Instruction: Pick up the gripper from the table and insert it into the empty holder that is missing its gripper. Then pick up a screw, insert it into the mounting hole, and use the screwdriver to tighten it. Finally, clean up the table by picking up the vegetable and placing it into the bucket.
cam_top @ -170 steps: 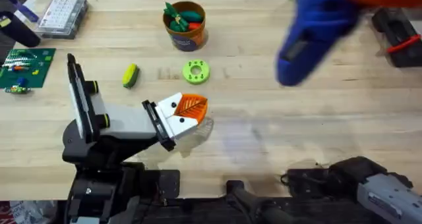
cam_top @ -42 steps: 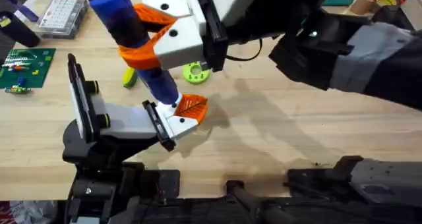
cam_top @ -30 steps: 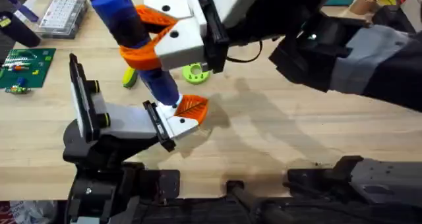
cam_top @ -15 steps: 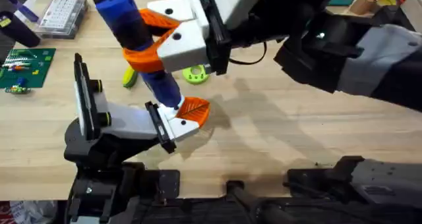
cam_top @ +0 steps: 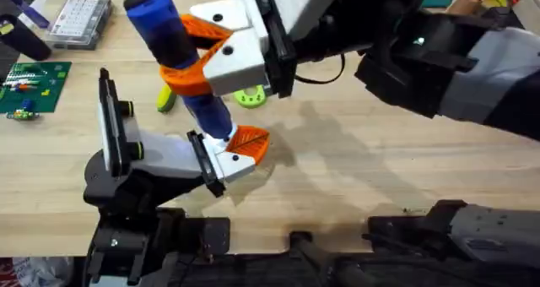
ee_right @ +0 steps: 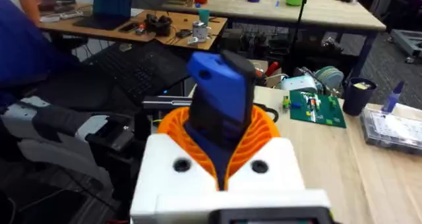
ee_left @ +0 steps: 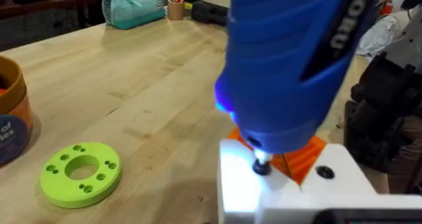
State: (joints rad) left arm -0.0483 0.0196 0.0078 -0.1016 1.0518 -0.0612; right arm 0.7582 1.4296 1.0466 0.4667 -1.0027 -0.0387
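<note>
Right end effector (cam_top: 198,55), white with orange ribbed pads, clamps the blue screwdriver (cam_top: 181,63) around its blue and black body and holds it tilted, bit end down and toward the near side. This lean appears chosen so the thin metal bit meets the white holder (cam_top: 226,159) from above. In the left wrist view the bit tip sits in a small dark hole on the holder's (ee_left: 290,191) white face, with a blue glow at the screwdriver's (ee_left: 290,59) nose, so the tightening step seems to be under way.

The orange ribbed gripper (cam_top: 247,140) is already seated in the holder, its leaf-like tip pointing right and resting just above the bench (cam_top: 380,177). The holder ends the left arm, which lies low along the near left of the bench, probably to keep the mount steady against the push of the bit. Whether the left end effector's own fingers are spread or closed cannot be told.

Just beyond the holder lies a lime-green ring (cam_top: 250,95), partly hidden by the right end effector. Left of it, the small yellow and green vegetable (cam_top: 165,99) rests on the bench, not yet cleared away. The orange bucket (ee_left: 12,112) stands beyond the ring in the left wrist view. Cleanup remains to be done.
</note>
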